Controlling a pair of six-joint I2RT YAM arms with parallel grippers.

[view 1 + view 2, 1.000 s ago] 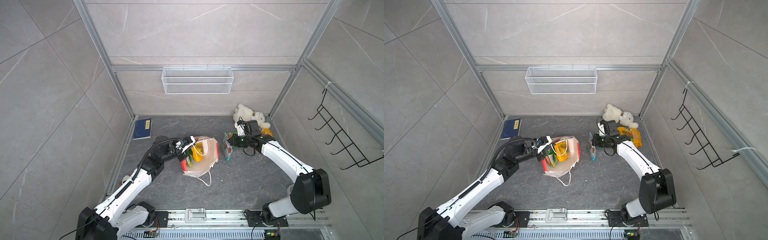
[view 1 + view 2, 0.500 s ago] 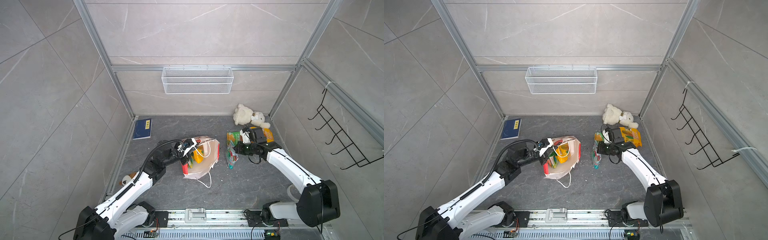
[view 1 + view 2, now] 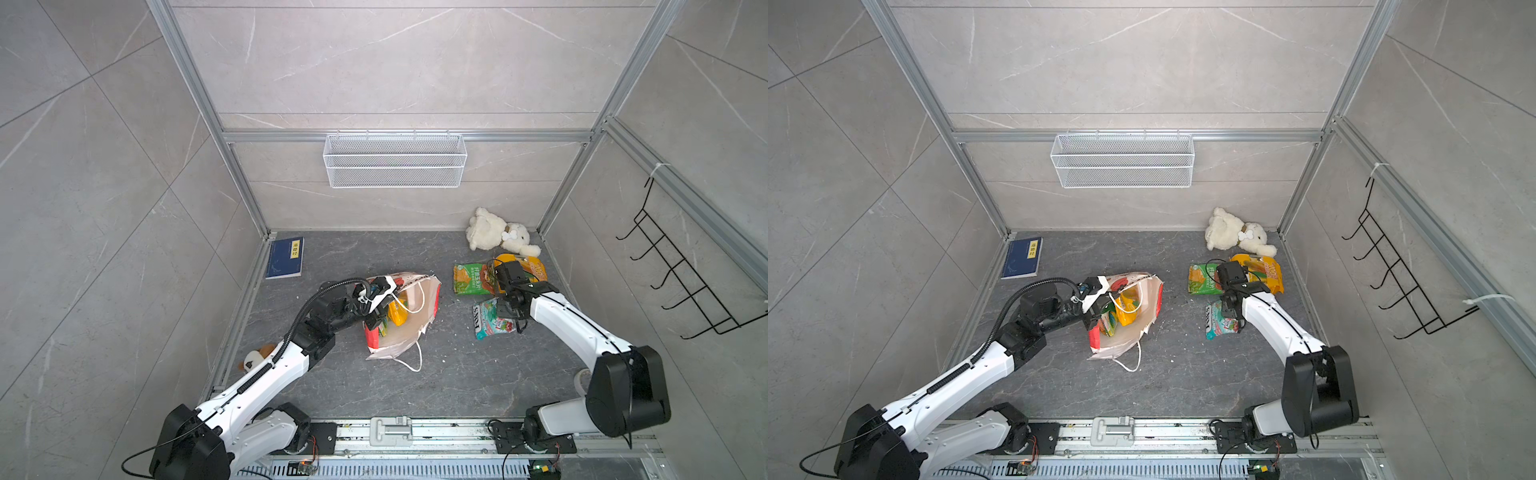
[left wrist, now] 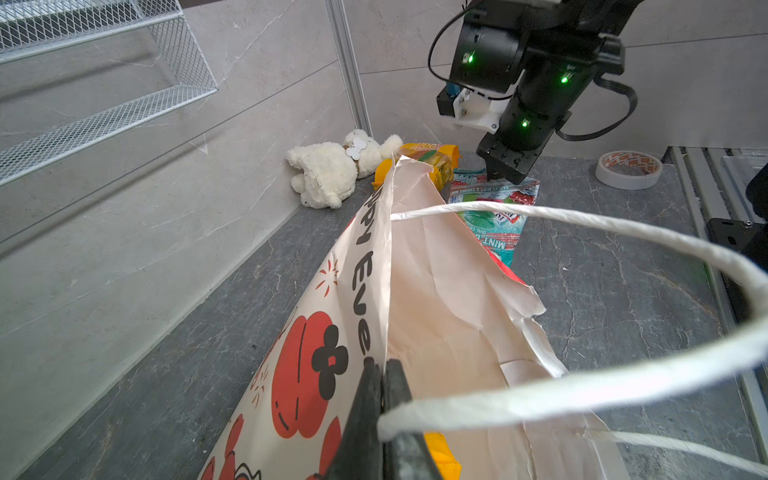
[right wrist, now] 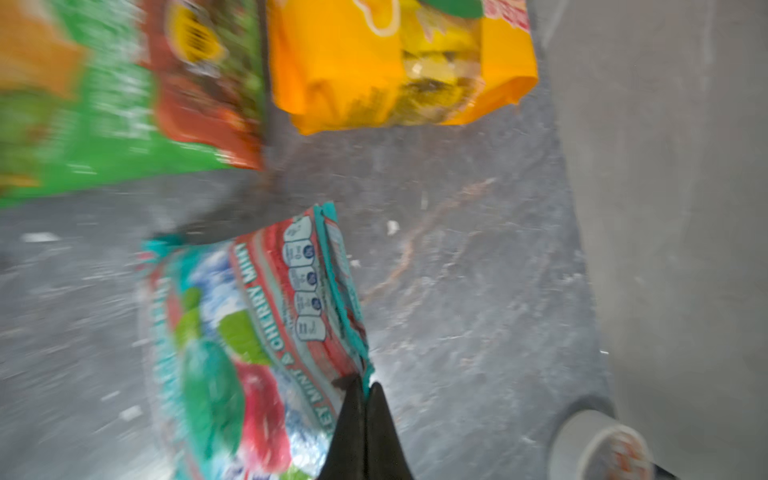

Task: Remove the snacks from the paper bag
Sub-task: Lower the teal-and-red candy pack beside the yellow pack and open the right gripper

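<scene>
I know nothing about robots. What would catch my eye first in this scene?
A white paper bag with red prints sits mid-floor, its rim pinched by the left gripper. Right of it, the right gripper pinches the edge of a teal FOX'S packet, beside a green packet and an orange packet. A white plush toy lies in the back right corner.

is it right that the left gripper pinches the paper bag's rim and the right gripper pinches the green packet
No. The right gripper is shut on the teal FOX'S packet, not the green packet; the right wrist view shows it. The left gripper does pinch the rim of the paper bag.
</scene>
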